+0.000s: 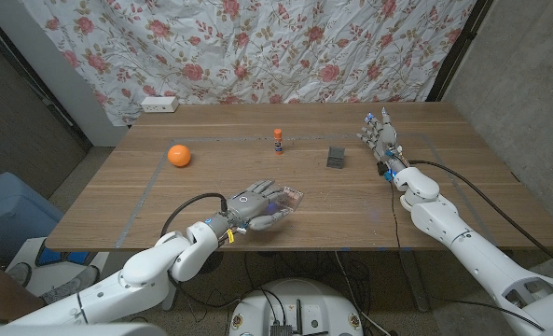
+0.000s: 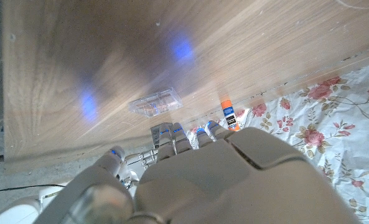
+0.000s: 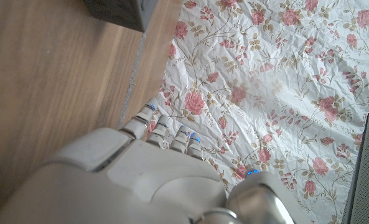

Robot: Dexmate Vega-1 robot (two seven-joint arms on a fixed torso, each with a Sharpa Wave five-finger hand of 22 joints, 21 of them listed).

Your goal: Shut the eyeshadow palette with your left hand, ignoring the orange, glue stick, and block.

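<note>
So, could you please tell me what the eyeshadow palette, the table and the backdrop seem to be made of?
Eyeshadow palette: probably clear glossy plastic, since the wood shows through it.
Table: wood or wood veneer, with a visible grain and a soft sheen that reflects blue light in the left wrist view.
Backdrop: thin matte fabric or sheeting, rose-printed, creased all over.

A rose-printed white sheet [image 1: 257,47] is hanging crumpled behind the wooden bench [image 1: 220,177], covering the back wall. A white power strip [image 1: 159,105] is lying at the bench's far corner. Grey walls [image 1: 528,103] are flanking both sides.
</note>
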